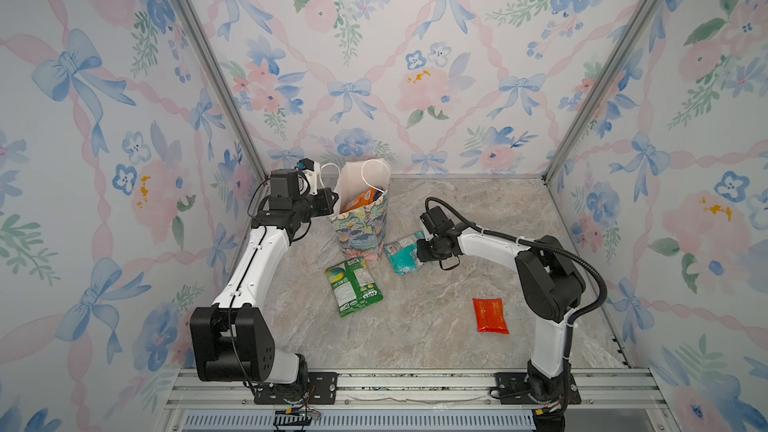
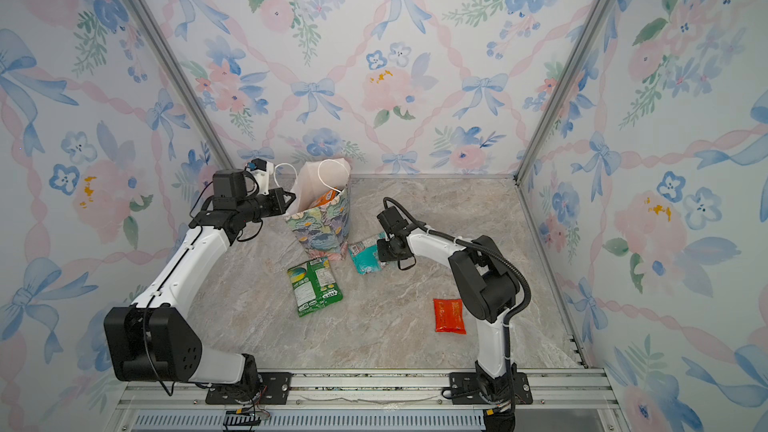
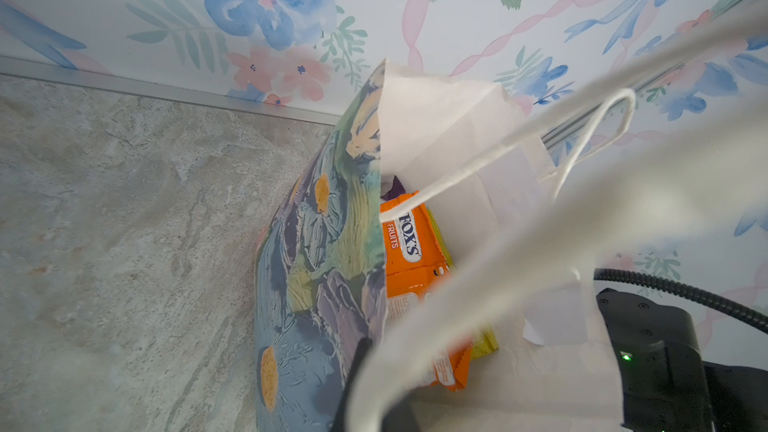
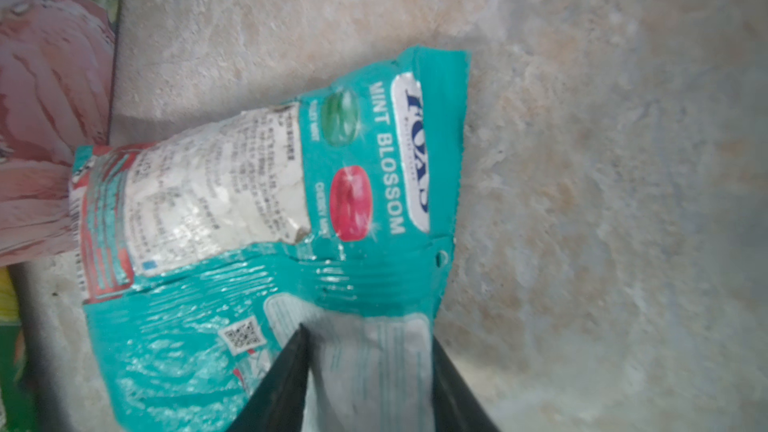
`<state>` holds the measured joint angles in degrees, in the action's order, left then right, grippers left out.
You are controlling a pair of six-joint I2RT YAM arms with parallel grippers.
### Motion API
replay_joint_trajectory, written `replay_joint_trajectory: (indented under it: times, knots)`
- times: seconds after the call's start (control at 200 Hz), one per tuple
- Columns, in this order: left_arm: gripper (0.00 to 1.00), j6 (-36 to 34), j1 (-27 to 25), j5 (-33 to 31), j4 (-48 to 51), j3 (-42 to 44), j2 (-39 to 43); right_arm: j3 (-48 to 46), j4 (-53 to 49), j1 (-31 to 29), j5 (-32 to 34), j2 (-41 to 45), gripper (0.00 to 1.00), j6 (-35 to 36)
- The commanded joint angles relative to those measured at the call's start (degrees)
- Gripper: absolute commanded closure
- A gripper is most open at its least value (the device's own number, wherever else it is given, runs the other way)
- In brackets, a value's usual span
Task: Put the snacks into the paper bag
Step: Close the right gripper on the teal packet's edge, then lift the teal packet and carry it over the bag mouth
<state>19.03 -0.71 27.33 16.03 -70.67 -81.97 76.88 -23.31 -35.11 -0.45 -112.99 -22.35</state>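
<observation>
Near the centre in both top views, a teal pouch marked FOX'S MINT BLOSSOM lies flat on the marbled table, just beside the foot of the paper bag, as the right gripper comes at it from the right. In the right wrist view its dark jaws stand apart on either side of one end of the pouch, with film between them; whether they already pinch it cannot be told. The left gripper, left of centre, has its jaws together on what looks like the bag's near rim, propping the mouth open. An orange pouch already lies inside, with a sliver of purple and yellow wrapper beside it. A green pouch waits below the bag in the frame and a red pouch lies at lower right, well apart from the rest. The teal pouch looks light, thin and glossy, its film wrinkled and limp around loose sweets. It will likely sag and swing from one end, and may slide out of a shallow pinch. The flat sealed strip at the end offers the firmest hold, better than the slick, lumpy middle. The bag itself is light paper and would tip easily if knocked.
</observation>
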Motion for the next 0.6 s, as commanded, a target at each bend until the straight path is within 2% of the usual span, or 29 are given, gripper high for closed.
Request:
replay_joint_trajectory:
  times: [0.0,0.235,0.595]
  knots:
    - [1.0,-1.2,0.3,1.1,-0.5,-0.3,0.3,0.0,-2.9,-0.6,2.2,-0.5,0.68,1.1]
    - [1.0,-1.3,0.3,1.1,-0.5,-0.2,0.3,0.1,-3.0,-0.5,1.8,3.9,0.87,2.0]
    - [1.0,-1.3,0.3,1.0,-0.6,-0.2,0.3,3.1,-5.8,-0.5,2.5,14.4,0.96,3.9]
